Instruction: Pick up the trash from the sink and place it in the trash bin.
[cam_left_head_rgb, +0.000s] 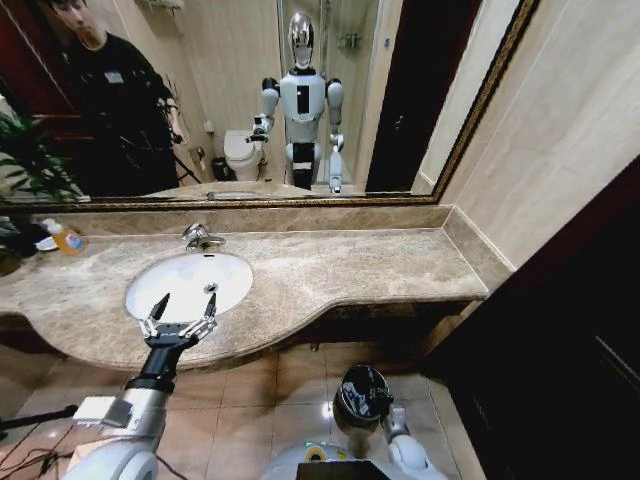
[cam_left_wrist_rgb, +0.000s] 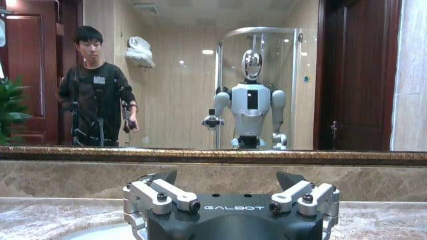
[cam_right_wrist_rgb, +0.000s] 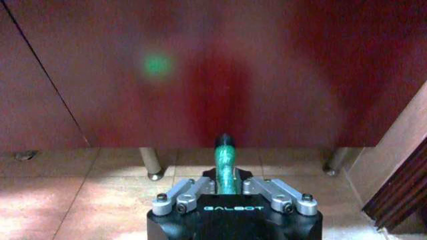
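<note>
- Left gripper (cam_left_head_rgb: 184, 306) hangs over the front rim of the sink (cam_left_head_rgb: 232, 272), left of centre in the head view, fingers spread wide and nothing between them.
- The left wrist view agrees: both fingertips (cam_left_wrist_rgb: 163, 178) stand well apart at the bottom of the frame, empty, with the marble backsplash and the mirror beyond.
- The white basin looks bare from the head view; I can spot no wrapper, tube or other scrap in it, though the gripper covers part of the bowl.
- Right gripper (cam_right_wrist_rgb: 227, 187), low down in the right wrist view, is pinching a slim green piece (cam_right_wrist_rgb: 225, 159); its fingers are pressed in on both sides and the piece points out toward the dark red cabinet front above the tiled floor.
- Trash bin (cam_left_head_rgb: 362, 393) sits on the floor at bottom centre of the head view, shiny rim up, right by the robot's right arm.
- My read: that green piece looks like trash and is not yet in the bin, so the drop is left to do.
- The yellow-orange bottle (cam_left_head_rgb: 66, 237) stands on the counter at far left, apart from all this.
- I'd say the job is well along, the basin seemingly cleared.
</note>
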